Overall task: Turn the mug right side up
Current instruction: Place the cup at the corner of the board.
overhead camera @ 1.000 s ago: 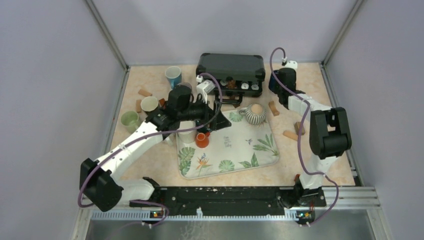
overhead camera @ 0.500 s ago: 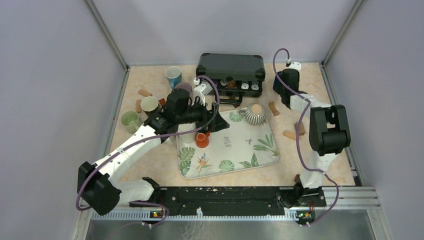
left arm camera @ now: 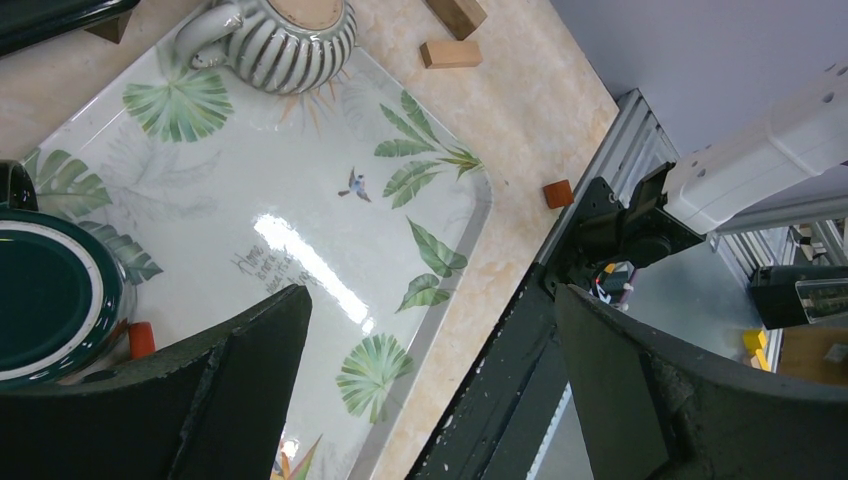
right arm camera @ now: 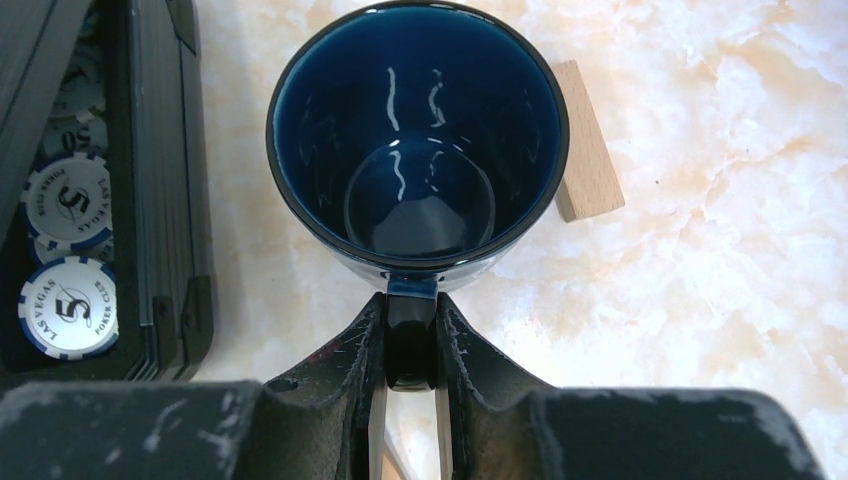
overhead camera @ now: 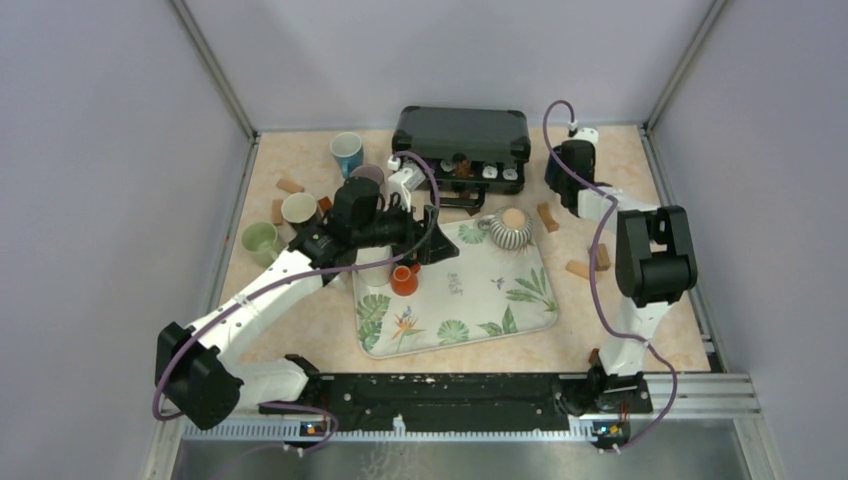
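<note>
right tool (right arm camera: 410, 320) clamps the upright blue mug (right arm camera: 420, 130) by its handle; left tool (left arm camera: 430, 310) gapes over the tray (left arm camera: 300, 250).

Robotics lab test cell: plain lavender walls (overhead camera: 110, 150) and aluminium frame posts (overhead camera: 212, 68) enclose a marble-patterned table (overhead camera: 300, 330) with mounting rail (overhead camera: 450, 388).

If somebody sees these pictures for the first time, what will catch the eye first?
First, the glossy dark blue ceramic mug, mouth up at the far right of the table beside the black case of poker chips; the right hand is shut on its handle. Next, the white tray printed with green leaves in the middle, with a grey-striped mug bottom up near its far edge and the open left hand above the tray.
</note>
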Motion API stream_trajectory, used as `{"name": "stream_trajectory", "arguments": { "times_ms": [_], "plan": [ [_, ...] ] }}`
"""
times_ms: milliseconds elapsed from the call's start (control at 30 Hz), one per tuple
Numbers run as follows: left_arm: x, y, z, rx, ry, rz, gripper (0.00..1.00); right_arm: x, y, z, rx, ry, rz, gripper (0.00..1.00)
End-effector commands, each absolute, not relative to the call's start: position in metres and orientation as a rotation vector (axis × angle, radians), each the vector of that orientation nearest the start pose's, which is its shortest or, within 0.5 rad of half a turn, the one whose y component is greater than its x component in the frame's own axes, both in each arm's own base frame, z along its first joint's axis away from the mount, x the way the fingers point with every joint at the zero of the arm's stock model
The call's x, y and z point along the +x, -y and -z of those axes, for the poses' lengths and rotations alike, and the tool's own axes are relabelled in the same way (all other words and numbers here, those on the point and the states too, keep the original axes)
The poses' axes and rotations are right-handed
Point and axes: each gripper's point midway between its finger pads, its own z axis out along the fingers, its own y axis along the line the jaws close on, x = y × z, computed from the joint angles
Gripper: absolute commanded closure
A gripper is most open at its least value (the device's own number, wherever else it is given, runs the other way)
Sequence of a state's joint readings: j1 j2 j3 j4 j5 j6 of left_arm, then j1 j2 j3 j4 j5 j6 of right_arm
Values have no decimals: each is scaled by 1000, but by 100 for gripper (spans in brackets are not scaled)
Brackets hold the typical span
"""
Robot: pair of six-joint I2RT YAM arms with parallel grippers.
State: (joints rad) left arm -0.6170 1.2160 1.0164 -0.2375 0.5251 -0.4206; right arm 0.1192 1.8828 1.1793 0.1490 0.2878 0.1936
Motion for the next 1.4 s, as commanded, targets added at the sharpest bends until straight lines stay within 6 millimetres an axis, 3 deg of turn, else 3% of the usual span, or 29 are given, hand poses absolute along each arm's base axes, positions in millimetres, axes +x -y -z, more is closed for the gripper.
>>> {"name": "stream_trajectory", "arguments": {
  "times_ms": [0, 867, 900, 933, 1067, 1133, 1367],
  "plan": [
    [239, 295, -253, 573, -2030, 1162, 1, 521, -14, -113, 256, -2073, 141, 100],
    [242, 299, -252, 588, -2032, 1171, 1, 514, -13, -113, 248, -2153, 164, 100],
    [242, 299, -253, 588, -2031, 1172, 1, 514, -13, -112, 249, -2156, 166, 14],
    [242, 299, -253, 587, -2031, 1172, 1, 514, -40, -109, 165, -2186, 0, 3],
    [241, 298, -253, 582, -2032, 1173, 1, 513, -36, -106, 174, -2193, 22, 1],
    [241, 298, -253, 581, -2030, 1175, 1, 513, -41, -106, 296, -2183, -42, 1],
    [241, 297, -257, 578, -2021, 1172, 1, 506, -38, -121, 325, -2167, -38, 1]
  ]
}}
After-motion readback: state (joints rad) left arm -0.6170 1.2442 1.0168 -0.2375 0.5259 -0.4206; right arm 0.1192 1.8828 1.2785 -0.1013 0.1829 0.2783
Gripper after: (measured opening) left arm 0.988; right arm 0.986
